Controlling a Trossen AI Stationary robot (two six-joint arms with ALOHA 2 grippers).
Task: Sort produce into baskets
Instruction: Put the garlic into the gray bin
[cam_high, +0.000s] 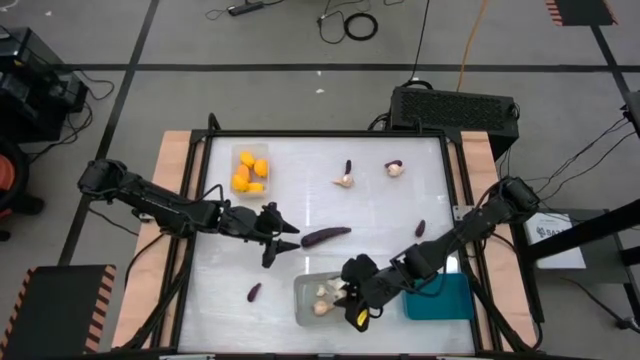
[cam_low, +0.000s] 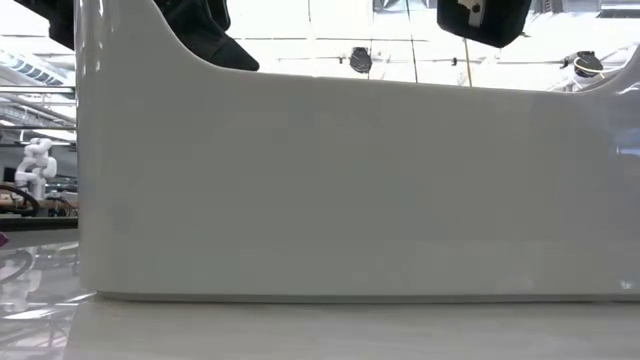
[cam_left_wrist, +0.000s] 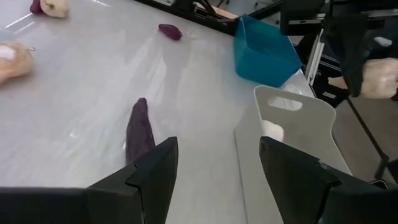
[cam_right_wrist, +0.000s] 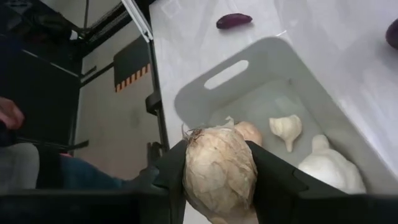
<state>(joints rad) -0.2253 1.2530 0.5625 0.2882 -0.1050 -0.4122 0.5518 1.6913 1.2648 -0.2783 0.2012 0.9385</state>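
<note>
My right gripper (cam_high: 352, 300) is shut on a pale garlic bulb (cam_right_wrist: 220, 169) above the grey bin (cam_high: 312, 288), which holds several garlic bulbs (cam_right_wrist: 286, 128). My left gripper (cam_high: 279, 238) is open and empty just left of a long dark purple eggplant (cam_high: 325, 236) that lies flat on the table; it also shows in the left wrist view (cam_left_wrist: 139, 128). The clear bin (cam_high: 250, 152) holds orange-yellow pieces (cam_high: 249, 170). The teal bin (cam_high: 440, 298) stands right of the grey one. The grey bin's wall (cam_low: 350, 190) fills the low view. My right gripper pinches the garlic bulb between its two fingers, on the bulb's two opposite sides (cam_right_wrist: 191, 168). The bulb is lifted clear and sits above the grey bin's middle part. It also shows in the left wrist view (cam_left_wrist: 379, 77).
Loose on the table: two garlic bulbs at the far side (cam_high: 345, 181) (cam_high: 396, 169), each with a small eggplant beside it, and small eggplants at the right (cam_high: 420, 228) and near left (cam_high: 254, 292). A black vented box (cam_high: 455, 108) stands beyond the far edge.
</note>
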